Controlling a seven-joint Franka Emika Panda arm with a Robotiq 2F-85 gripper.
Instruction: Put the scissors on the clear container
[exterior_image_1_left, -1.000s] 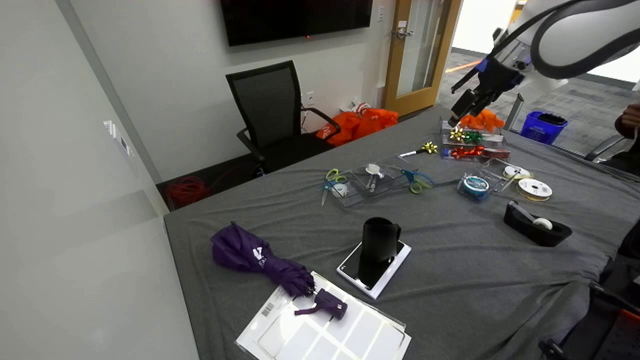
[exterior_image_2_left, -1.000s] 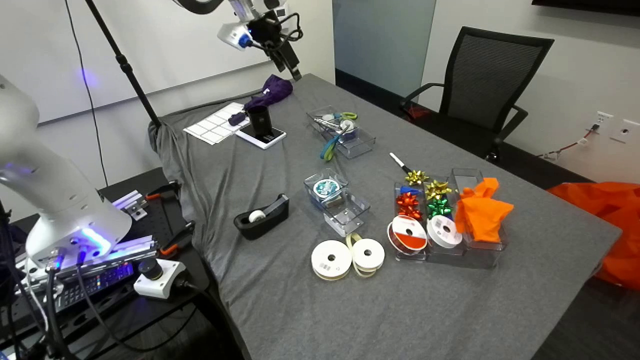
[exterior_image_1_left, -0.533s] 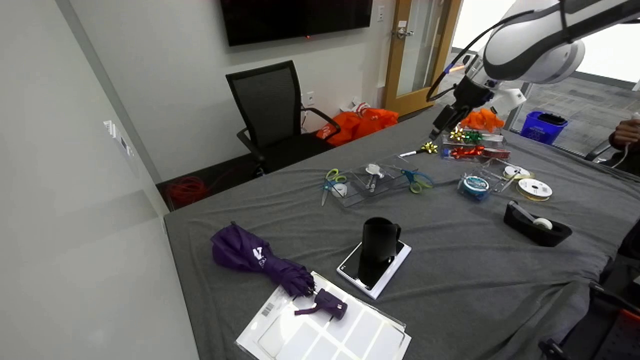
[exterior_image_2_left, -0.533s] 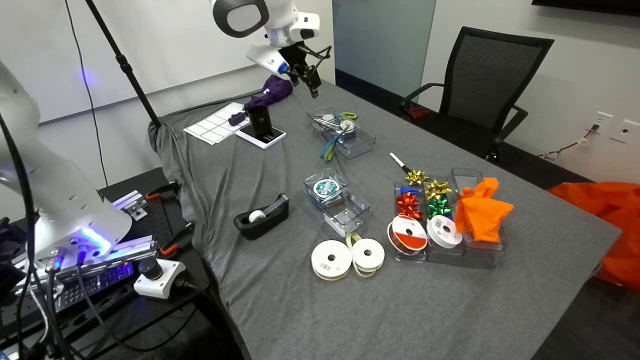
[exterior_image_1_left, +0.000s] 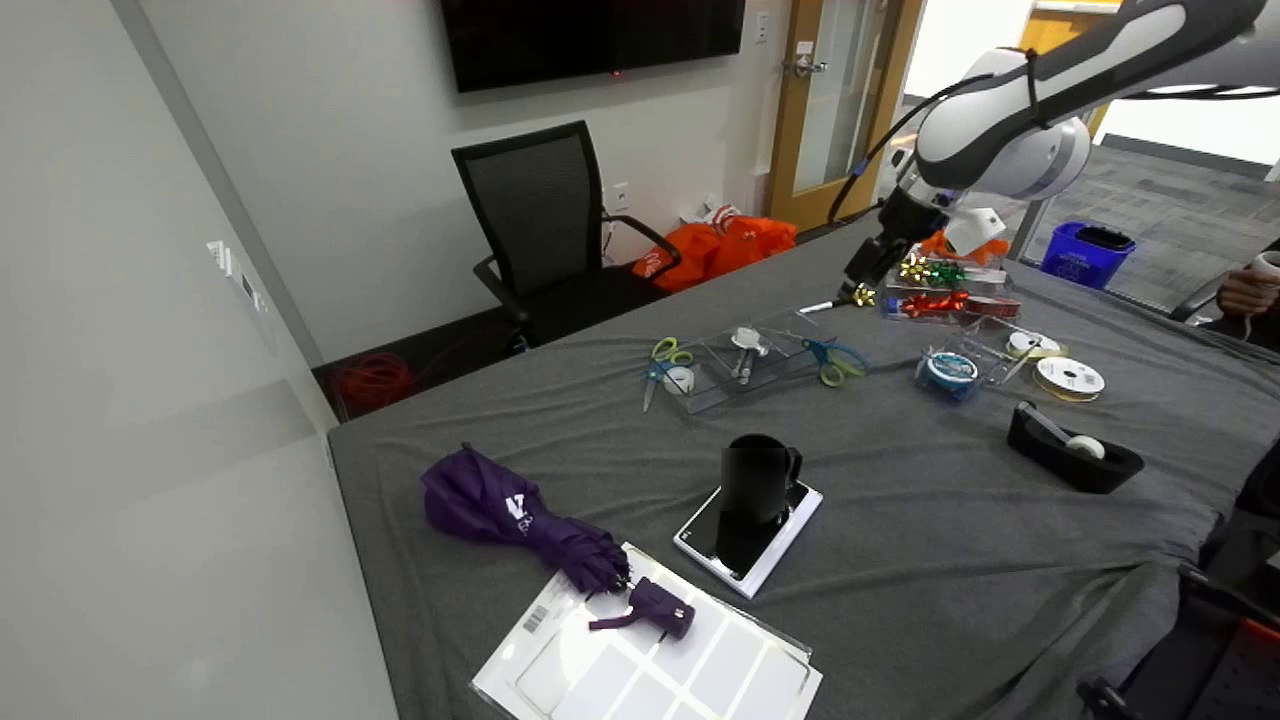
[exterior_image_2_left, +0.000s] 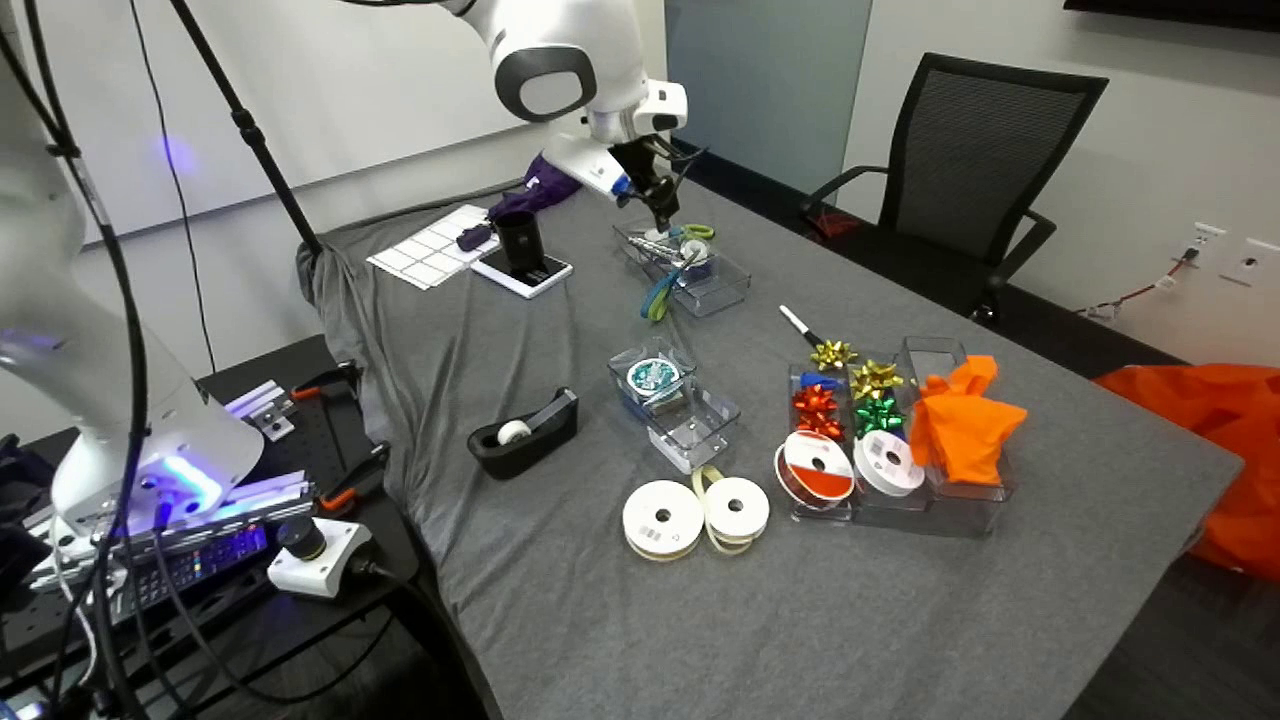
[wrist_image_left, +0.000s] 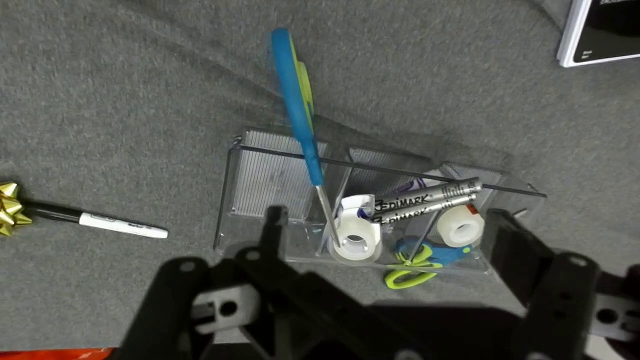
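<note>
One pair of blue-green scissors (wrist_image_left: 298, 112) leans over the rim of a long clear organizer (wrist_image_left: 272, 175), its handles outside and blade tip at a tape roll. It also shows in both exterior views (exterior_image_1_left: 822, 355) (exterior_image_2_left: 658, 296). A second pair (wrist_image_left: 410, 280) lies at the organizer's other end. A small low clear container (exterior_image_2_left: 690, 430) stands beside one holding a blue-rimmed tape roll (exterior_image_2_left: 653, 377); it is out of the wrist view. My gripper (wrist_image_left: 387, 225) is open and empty above the organizer; it also shows in both exterior views (exterior_image_1_left: 850, 288) (exterior_image_2_left: 662, 222).
A black mug (exterior_image_1_left: 757, 480) stands on a tablet (exterior_image_1_left: 780, 560). A black tape dispenser (exterior_image_2_left: 525, 435), ribbon spools (exterior_image_2_left: 663, 517), a marker (wrist_image_left: 125, 226) and trays with bows (exterior_image_2_left: 877, 412) share the table. A purple umbrella (exterior_image_1_left: 510, 515) lies on white sheets.
My gripper has come down and moved over towards the organizer, with the arm reaching farther over the table. The table objects have not visibly moved.
</note>
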